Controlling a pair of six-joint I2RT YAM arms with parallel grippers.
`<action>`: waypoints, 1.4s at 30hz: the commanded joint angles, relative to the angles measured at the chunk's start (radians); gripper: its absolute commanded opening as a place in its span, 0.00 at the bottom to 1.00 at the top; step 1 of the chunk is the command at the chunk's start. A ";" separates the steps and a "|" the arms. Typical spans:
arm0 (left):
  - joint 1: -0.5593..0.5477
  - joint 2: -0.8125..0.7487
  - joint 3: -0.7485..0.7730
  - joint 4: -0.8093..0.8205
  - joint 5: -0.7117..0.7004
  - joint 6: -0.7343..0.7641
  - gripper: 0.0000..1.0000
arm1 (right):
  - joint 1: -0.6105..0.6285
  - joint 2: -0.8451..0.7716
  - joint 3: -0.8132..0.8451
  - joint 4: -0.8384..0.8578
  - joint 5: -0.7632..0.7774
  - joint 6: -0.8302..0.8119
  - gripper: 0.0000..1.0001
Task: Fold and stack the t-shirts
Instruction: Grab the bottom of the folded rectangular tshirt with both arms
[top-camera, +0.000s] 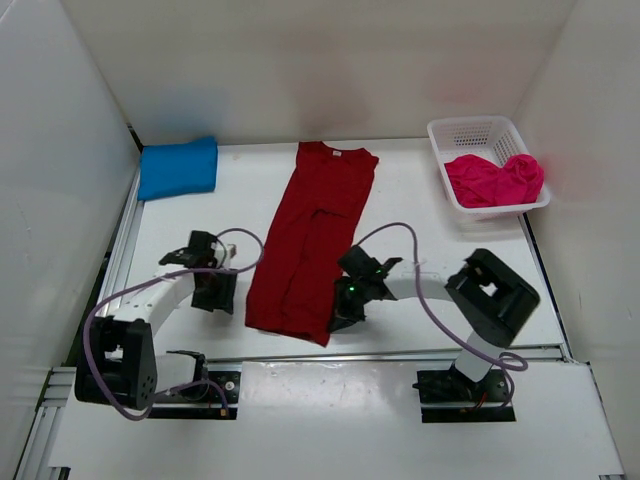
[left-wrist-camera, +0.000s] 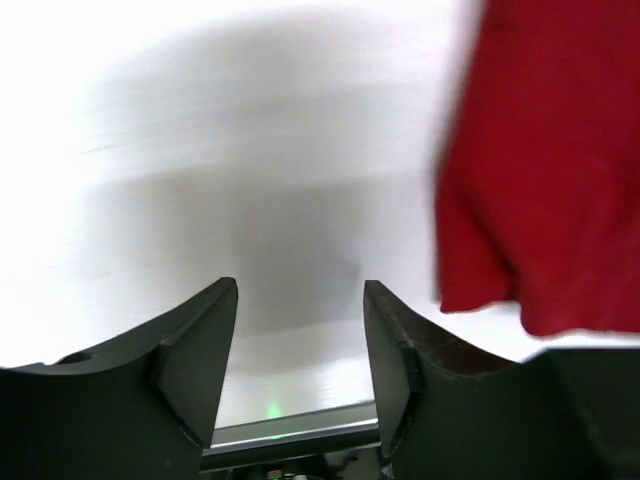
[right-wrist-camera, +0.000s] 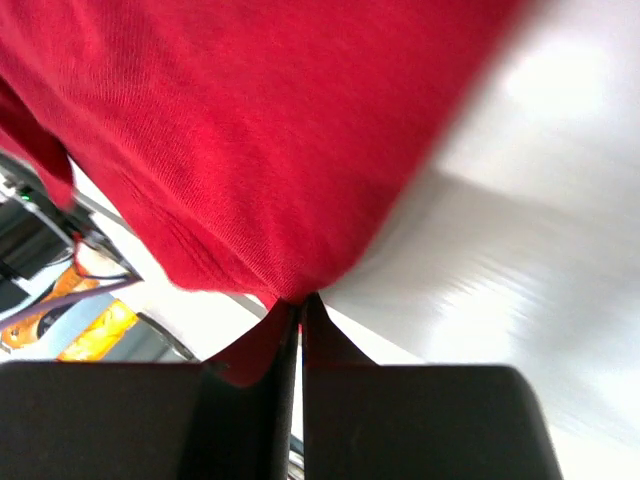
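The dark red t-shirt (top-camera: 310, 240) lies lengthwise in the middle of the table, folded narrow, collar at the far end. My right gripper (top-camera: 343, 312) is shut on its near right hem corner; the right wrist view shows red cloth (right-wrist-camera: 250, 150) pinched between the fingertips. My left gripper (top-camera: 215, 295) is open and empty just left of the shirt's near left corner, which shows in the left wrist view (left-wrist-camera: 540, 170). The bright blue t-shirt (top-camera: 178, 167) lies folded at the far left corner. The pink-magenta t-shirt (top-camera: 495, 180) is crumpled in the basket.
The white mesh basket (top-camera: 470, 132) stands at the far right. White walls close in the table on three sides. A metal rail (top-camera: 400, 355) runs along the table's near edge in front of the arm bases.
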 joint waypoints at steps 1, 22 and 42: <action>-0.170 0.003 -0.007 -0.012 0.018 0.001 0.65 | -0.027 -0.046 -0.100 -0.092 0.065 -0.106 0.00; -0.446 -0.040 0.002 0.042 0.050 0.001 0.45 | -0.017 -0.098 -0.072 -0.194 0.132 -0.203 0.00; -0.416 0.003 0.042 0.069 0.070 0.001 0.48 | -0.017 -0.117 -0.072 -0.227 0.172 -0.214 0.00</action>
